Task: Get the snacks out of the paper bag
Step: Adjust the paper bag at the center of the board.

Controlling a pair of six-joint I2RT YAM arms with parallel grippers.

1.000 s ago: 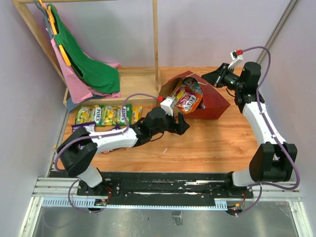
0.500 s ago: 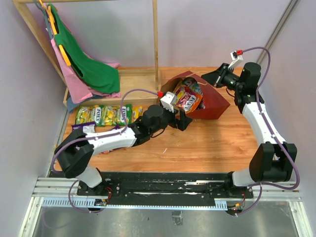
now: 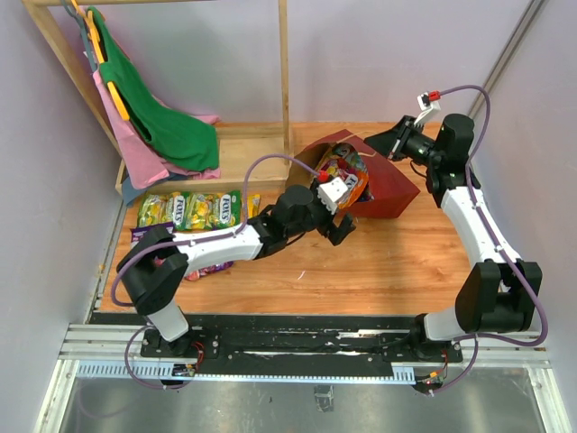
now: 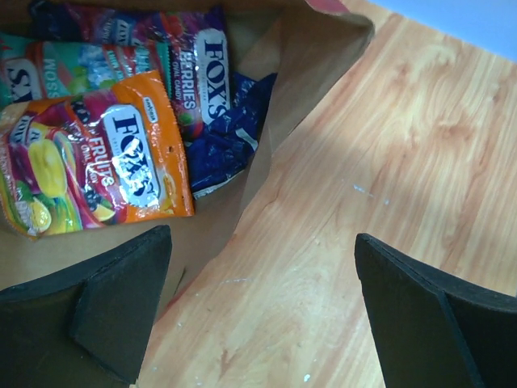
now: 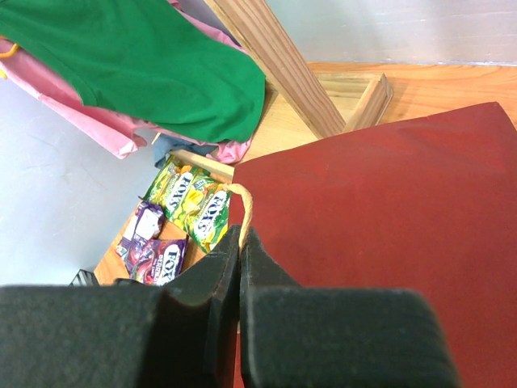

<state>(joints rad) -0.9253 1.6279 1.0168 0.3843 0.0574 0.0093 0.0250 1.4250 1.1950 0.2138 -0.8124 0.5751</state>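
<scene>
Left gripper [image 4: 258,323], jaws spread wide, at the mouth of the dark red paper bag [image 3: 392,185]; a glossy orange candy packet [image 4: 105,174] lies inside, just beyond one fingertip. Right gripper [image 5: 240,236], jaws closed, pinches the bag's tan loop handle [image 5: 243,204]

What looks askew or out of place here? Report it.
Only the paper bag: it lies on its side, the right gripper shut on its handle, candy packets showing in its mouth. Nothing looks spilled or torn.

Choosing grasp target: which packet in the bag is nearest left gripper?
The orange Fox's Fruits packet, ahead of the left gripper; green packet and purple packet lie deeper.
</scene>
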